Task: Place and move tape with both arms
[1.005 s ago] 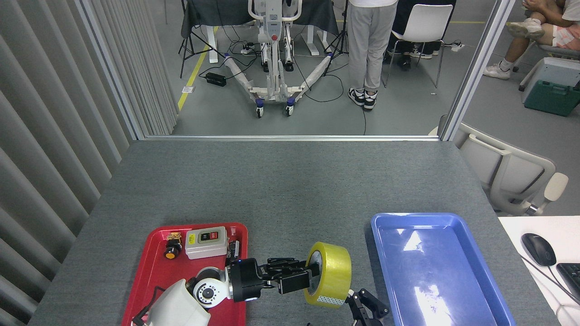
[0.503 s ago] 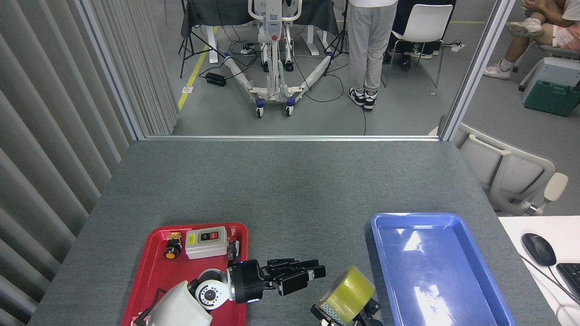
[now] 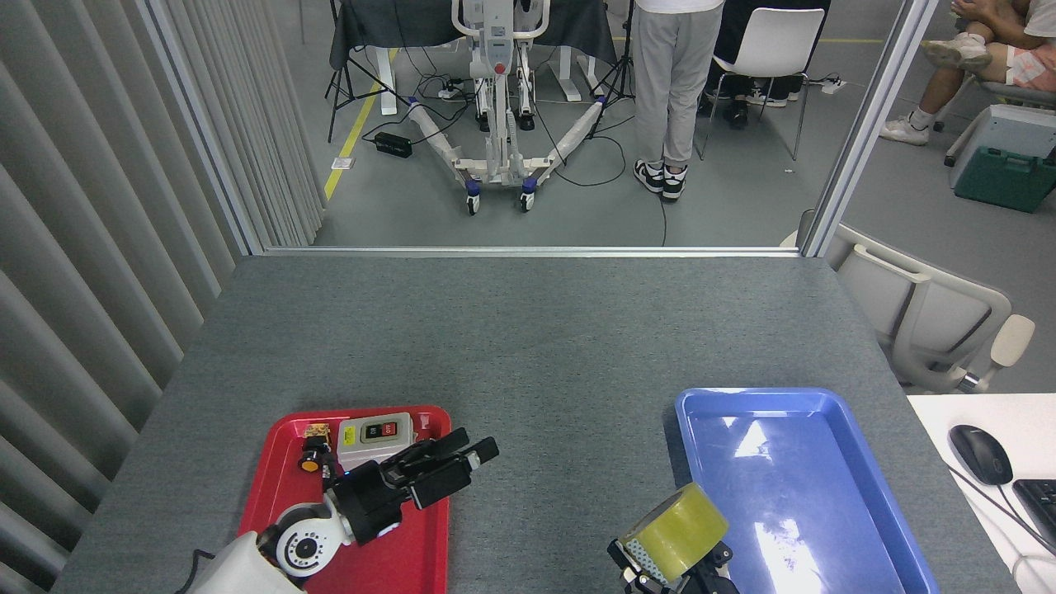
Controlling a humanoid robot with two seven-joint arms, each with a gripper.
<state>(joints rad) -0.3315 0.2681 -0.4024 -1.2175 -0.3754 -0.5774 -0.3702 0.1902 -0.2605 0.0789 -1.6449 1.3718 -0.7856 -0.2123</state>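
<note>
The tape (image 3: 675, 531), a yellow translucent roll, sits low in the head view just left of the blue tray (image 3: 866, 462). My right gripper (image 3: 672, 573) comes up from the bottom edge and is shut on the tape from below, its black fingers partly hidden under the roll. My left gripper (image 3: 450, 464) hangs over the right side of the red tray (image 3: 272, 487), fingers spread open and holding nothing, well left of the tape.
On the red tray lie a grey switch box (image 3: 375, 440) and a small black-and-orange button part (image 3: 312, 454). A mouse (image 3: 980, 454) and a keyboard corner sit on a white desk at right. A person (image 3: 672, 82) stands beyond the table's far edge.
My left gripper let go of the tape and drew back left over the red tray. The tape passed to my right gripper and shifted right toward the blue tray.
</note>
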